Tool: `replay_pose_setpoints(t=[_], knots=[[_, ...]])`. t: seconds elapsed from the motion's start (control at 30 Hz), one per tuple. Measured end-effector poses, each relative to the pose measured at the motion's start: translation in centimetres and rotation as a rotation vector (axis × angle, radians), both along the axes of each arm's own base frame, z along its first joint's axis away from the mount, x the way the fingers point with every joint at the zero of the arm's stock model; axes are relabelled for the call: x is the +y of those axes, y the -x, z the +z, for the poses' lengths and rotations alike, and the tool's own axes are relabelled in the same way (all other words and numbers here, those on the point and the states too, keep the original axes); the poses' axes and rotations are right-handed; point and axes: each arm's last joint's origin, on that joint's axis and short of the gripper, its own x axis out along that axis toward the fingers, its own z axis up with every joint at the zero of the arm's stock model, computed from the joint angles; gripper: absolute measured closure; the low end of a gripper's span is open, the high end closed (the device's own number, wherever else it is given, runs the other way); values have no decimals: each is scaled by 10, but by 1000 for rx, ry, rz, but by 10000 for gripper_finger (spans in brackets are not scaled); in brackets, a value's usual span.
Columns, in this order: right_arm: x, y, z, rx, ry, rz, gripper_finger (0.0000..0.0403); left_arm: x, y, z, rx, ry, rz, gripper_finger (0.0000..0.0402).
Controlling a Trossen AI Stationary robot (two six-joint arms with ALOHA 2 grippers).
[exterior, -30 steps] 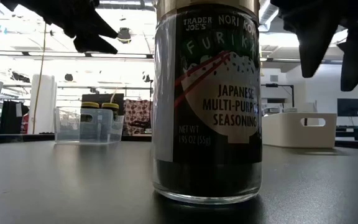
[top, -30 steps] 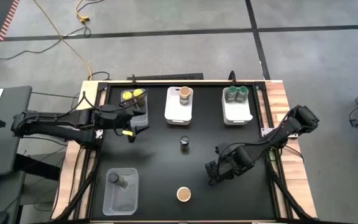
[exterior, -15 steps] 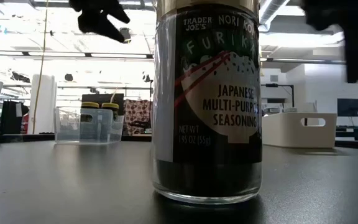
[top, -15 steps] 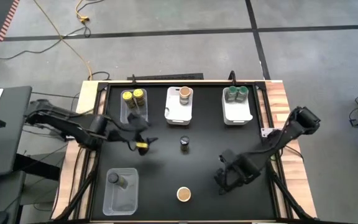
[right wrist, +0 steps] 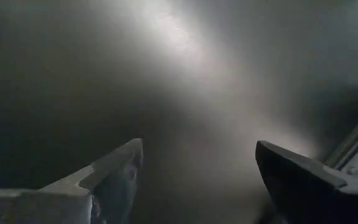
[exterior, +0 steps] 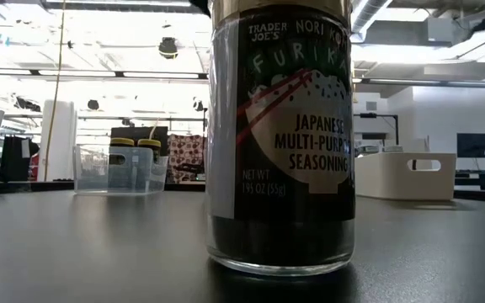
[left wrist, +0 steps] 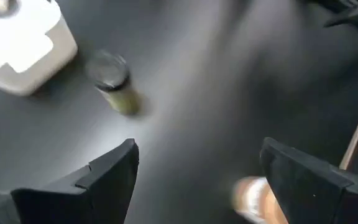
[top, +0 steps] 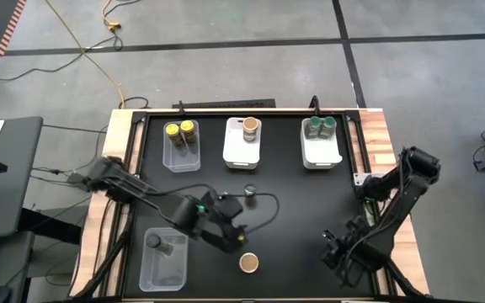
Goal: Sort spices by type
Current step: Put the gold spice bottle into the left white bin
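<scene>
Both arms are now lying nearer the table's front than a second ago: the left gripper (top: 230,238) has left the yellow-lid bin and is hovering, fingers spread and holding nothing, just behind the tan-topped jar (top: 248,263); the right gripper (top: 337,252) has drawn back to the front right corner, fingers likewise spread, nothing between them.

Front row: tan-topped jar standing alone near the front edge, filling the low view as a furikake seasoning jar (exterior: 279,135). Clear bin (top: 163,273) at front left, holding one grey-topped jar (top: 153,241).

Middle: dark-topped jar (top: 250,194) standing alone on the black table (top: 301,194), just in front of the white bin (top: 242,153).

Back row, left to right: clear bin (top: 180,157) with two yellow-topped jars (top: 180,130); white bin with one tan-topped jar (top: 250,126); second white bin (top: 321,154) with two green-topped jars (top: 318,127).
</scene>
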Motion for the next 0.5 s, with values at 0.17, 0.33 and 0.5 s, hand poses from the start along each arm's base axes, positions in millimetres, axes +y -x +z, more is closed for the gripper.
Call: replay_pose_setpoints(t=[0.17, 0.33, 0.5], knots=[[2, 4, 0, 17, 15, 66, 61, -12, -23, -5, 86, 168, 126, 82], [2, 4, 0, 18, 13, 84, 61, -22, -45, -25, 160, 261, 132, 82], [2, 4, 0, 16, 12, 84, 61, -24, -60, -45, 212, 326, 122, 81]])
